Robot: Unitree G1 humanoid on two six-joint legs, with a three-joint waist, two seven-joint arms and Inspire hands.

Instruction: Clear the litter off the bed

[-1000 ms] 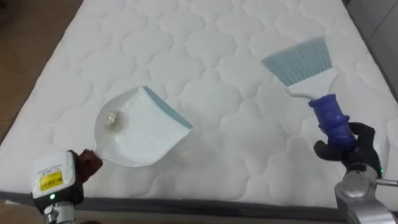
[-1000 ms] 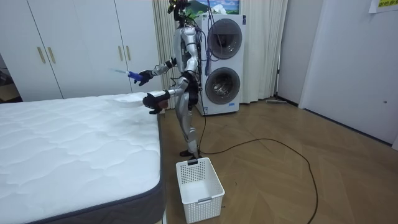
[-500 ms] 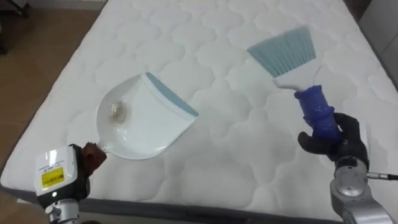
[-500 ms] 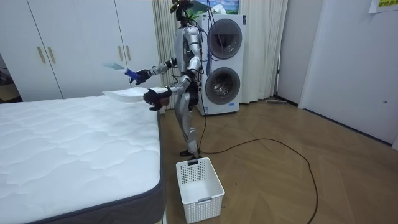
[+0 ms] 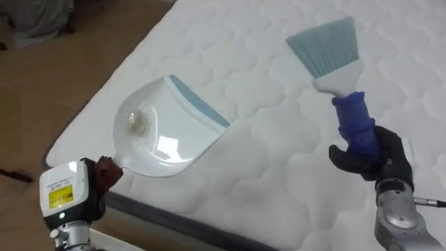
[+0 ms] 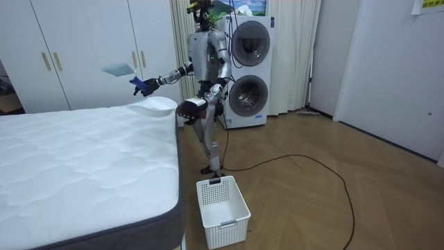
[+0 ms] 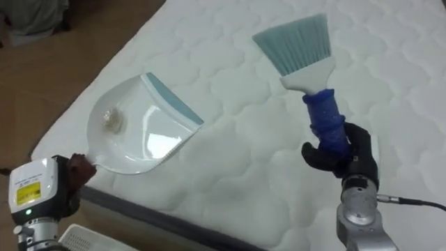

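My left hand [image 5: 89, 189] grips the brown handle of a white dustpan [image 5: 171, 136], which hangs just above the mattress [image 5: 279, 181] near its edge. A small crumpled scrap [image 5: 133, 123] lies inside the pan. On the right, my right hand [image 5: 373, 159] is curled round the blue handle of a brush [image 5: 327, 52], its pale blue bristles pointing up and away over the bed. In the room view I stand at the bed's corner with the brush [image 6: 119, 69] raised and the dustpan [image 6: 157, 104] over the corner.
Wooden floor [image 5: 49, 84] lies to the left of the bed, with a grey heap [image 5: 35, 17] at the top left. A white basket [image 6: 222, 202] stands on the floor by the bed's foot. Two stacked washing machines [image 6: 248, 73] are behind me.
The dustpan has come up off the mattress and back toward the bed's edge. The brush has risen higher. My body has turned and the eye views have shifted left.
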